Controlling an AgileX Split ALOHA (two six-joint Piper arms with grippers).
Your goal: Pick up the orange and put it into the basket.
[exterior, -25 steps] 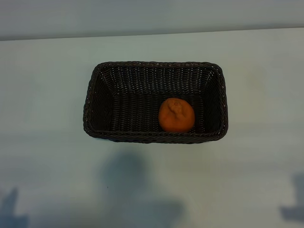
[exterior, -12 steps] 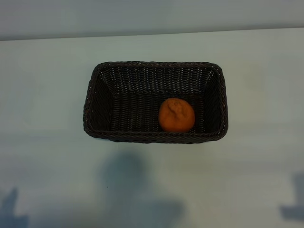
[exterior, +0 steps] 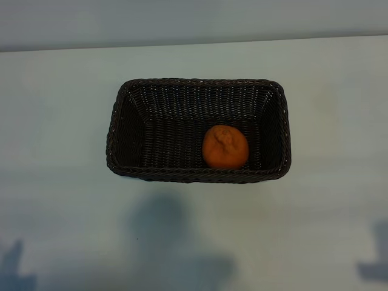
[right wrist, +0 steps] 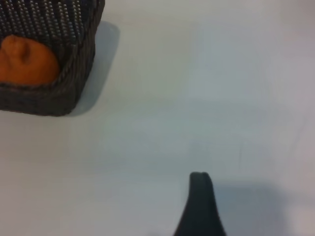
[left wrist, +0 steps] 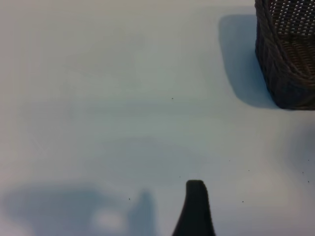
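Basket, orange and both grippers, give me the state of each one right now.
Dark brown woven wicker basket: upright on the table, holding the orange.
Small round bright-orange fruit: resting inside the basket, by its near right corner.
Left gripper: open, empty, away from the basket.
Right gripper: open, empty, away from the basket.

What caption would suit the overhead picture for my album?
An orange rests inside a dark woven basket, near its right end, on a pale table.

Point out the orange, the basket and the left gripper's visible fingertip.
orange (exterior: 225, 147), exterior view, middle of its dimpled top.
basket (exterior: 197, 176), exterior view, braided rim on the near long side.
left gripper, one finger (left wrist: 195, 206), left wrist view, the dark fingertip above bare table.
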